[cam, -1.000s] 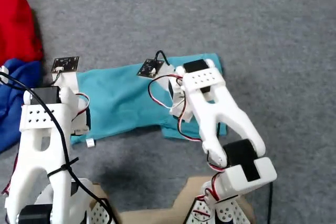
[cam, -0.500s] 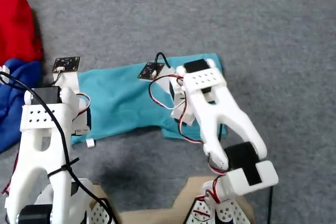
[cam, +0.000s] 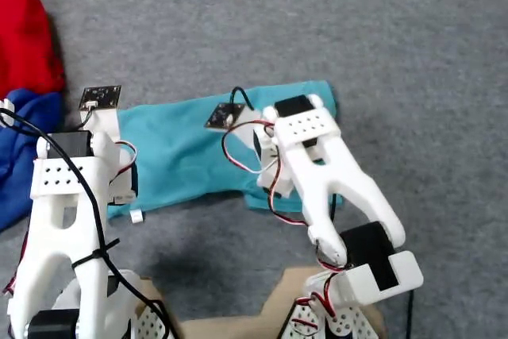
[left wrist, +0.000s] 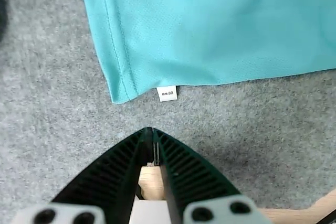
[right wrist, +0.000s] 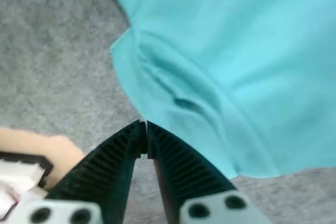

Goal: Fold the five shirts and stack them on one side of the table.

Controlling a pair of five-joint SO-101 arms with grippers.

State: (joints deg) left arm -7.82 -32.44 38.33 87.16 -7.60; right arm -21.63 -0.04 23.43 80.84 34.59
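Early stage. Teal shirt (cam: 190, 148) mid-table, folded to long strip, unfinished. Red shirt (cam: 24, 37) and blue shirt (cam: 20, 148) heaped at 9–10 o'clock, unfolded; no stack. My left claw (left wrist: 152, 132) clenched, empty, beside tagged corner. Right claw (right wrist: 143, 125) clenched over shirt edge.

Teal shirt (right wrist: 247, 66) on grey table (right wrist: 47, 51), right pincer (right wrist: 143, 127) tips together at hem

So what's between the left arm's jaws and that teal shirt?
Bare grey table cover, plus a small white tag hanging off the teal shirt, seen in the left wrist view.
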